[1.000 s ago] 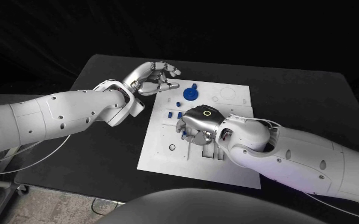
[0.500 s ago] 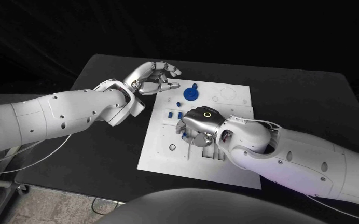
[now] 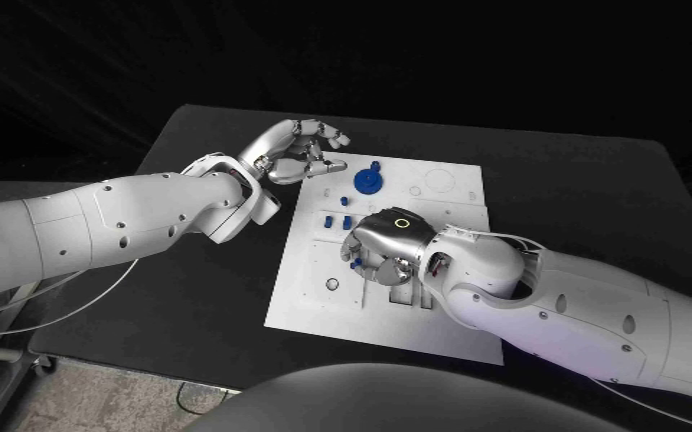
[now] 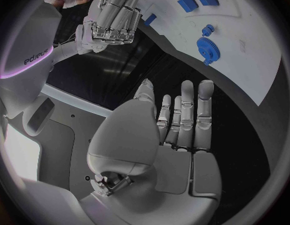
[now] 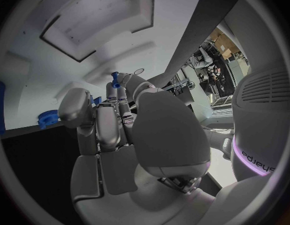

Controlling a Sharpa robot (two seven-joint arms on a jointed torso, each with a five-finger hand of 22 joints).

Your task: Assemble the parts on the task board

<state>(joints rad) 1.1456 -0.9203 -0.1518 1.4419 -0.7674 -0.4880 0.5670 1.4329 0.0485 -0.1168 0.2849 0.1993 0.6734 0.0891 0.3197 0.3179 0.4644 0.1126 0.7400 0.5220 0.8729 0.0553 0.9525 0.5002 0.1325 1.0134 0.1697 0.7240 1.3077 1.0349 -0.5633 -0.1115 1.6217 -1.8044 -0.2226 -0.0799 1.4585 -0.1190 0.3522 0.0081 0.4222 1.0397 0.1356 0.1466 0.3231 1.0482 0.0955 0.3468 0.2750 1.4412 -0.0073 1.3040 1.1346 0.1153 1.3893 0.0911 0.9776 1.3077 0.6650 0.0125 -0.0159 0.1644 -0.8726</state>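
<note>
I have the right robot hand (image 3: 387, 247) low over the task board (image 3: 450, 327), pinching a small blue peg (image 5: 115, 78) for insertion; left robot hand (image 3: 296, 152) waits empty, fingers apart.

White task board (image 3: 433, 322) on black table (image 3: 577, 182), right hand (image 3: 384, 244) over it, grasp unclear

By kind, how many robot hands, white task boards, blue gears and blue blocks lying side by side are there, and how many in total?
Robot hands: 2 (left robot hand, right robot hand)
White task board: 1
Blue gear: 1
Blue blocks side by side: 2
Total: 6
</note>
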